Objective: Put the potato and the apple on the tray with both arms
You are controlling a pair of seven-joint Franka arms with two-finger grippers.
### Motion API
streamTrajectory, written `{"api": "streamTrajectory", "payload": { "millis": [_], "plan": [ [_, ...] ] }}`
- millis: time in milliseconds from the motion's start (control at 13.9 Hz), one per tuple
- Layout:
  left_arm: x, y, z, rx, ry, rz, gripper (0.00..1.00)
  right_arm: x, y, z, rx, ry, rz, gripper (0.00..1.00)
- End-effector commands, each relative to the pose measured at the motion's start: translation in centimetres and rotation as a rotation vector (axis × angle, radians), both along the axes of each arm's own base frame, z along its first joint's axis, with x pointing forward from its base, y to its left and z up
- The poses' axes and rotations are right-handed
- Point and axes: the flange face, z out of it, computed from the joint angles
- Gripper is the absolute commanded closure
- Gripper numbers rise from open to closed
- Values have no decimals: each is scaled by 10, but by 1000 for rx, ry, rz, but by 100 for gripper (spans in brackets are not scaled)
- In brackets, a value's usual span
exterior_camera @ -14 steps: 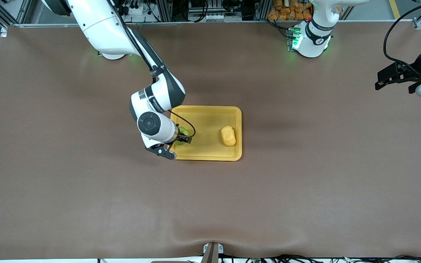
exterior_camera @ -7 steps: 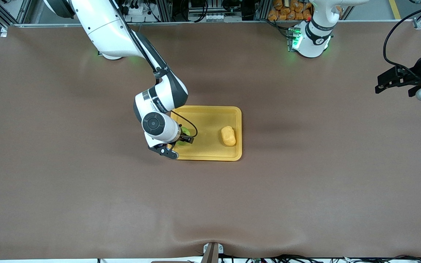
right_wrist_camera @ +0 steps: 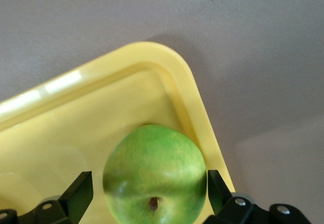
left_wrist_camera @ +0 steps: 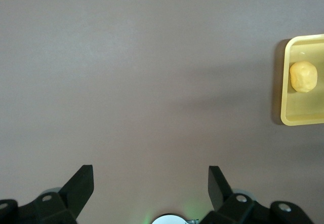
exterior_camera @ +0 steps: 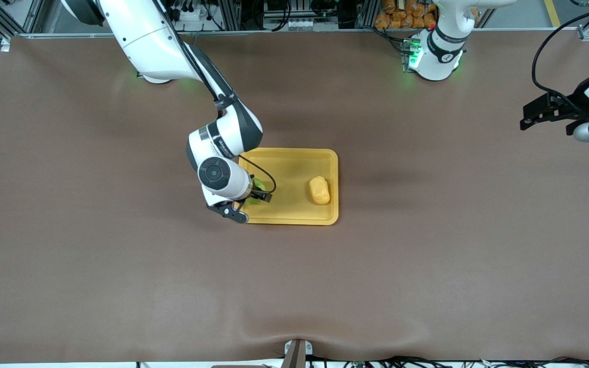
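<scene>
The yellow-orange tray (exterior_camera: pixel 289 168) lies mid-table. The yellow potato (exterior_camera: pixel 319 189) rests on it near the rim toward the left arm's end. The green apple (exterior_camera: pixel 257 183) sits on the tray's end toward the right arm, close to the rim. My right gripper (exterior_camera: pixel 254 197) is low over the apple and open, one finger on each side of it. In the right wrist view the apple (right_wrist_camera: pixel 154 173) lies between the fingers of the right gripper (right_wrist_camera: pixel 149 183), by the tray's corner (right_wrist_camera: pixel 101 82). My left gripper (exterior_camera: pixel 535 115) is open and empty above the left arm's end of the table.
The brown table mat (exterior_camera: pixel 120 266) is bare around the tray. The left wrist view shows the left gripper (left_wrist_camera: pixel 151 183) over bare mat, with the tray's corner (left_wrist_camera: pixel 304 116) and the potato (left_wrist_camera: pixel 303 76) at a distance. Both arm bases stand along the edge farthest from the front camera.
My right gripper has shifted slightly toward the tray's middle with the apple between its fingers, then stopped. My left gripper has stayed almost still over the table's end.
</scene>
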Motion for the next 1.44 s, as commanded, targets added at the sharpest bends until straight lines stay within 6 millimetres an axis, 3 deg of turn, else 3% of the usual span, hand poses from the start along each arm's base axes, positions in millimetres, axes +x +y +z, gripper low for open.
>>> {"api": "streamTrajectory", "payload": {
  "millis": [0, 359, 646, 789, 1005, 1292, 1364],
  "plan": [
    [3, -3, 7, 7, -43, -1, 0, 14, 2, 34, 11, 27, -8, 0],
    [10, 7, -4, -7, -37, 22, 0, 46, -26, 97, 26, 33, 13, 0],
    [10, 5, -3, -7, -38, 18, 0, 77, -85, 161, 42, 28, -60, 0],
    [11, 5, -4, -7, -37, 18, 0, 97, -125, 199, 52, 26, -107, 0],
    [11, 6, -3, -7, -38, 19, 0, 103, -154, 226, 30, 21, -116, 0],
    [11, 5, -3, -7, -38, 18, 0, 84, -193, 326, 56, -124, 22, 0],
    [11, 5, -3, -7, -38, 18, 0, 79, -205, 340, 54, -132, 41, 0]
  ]
}}
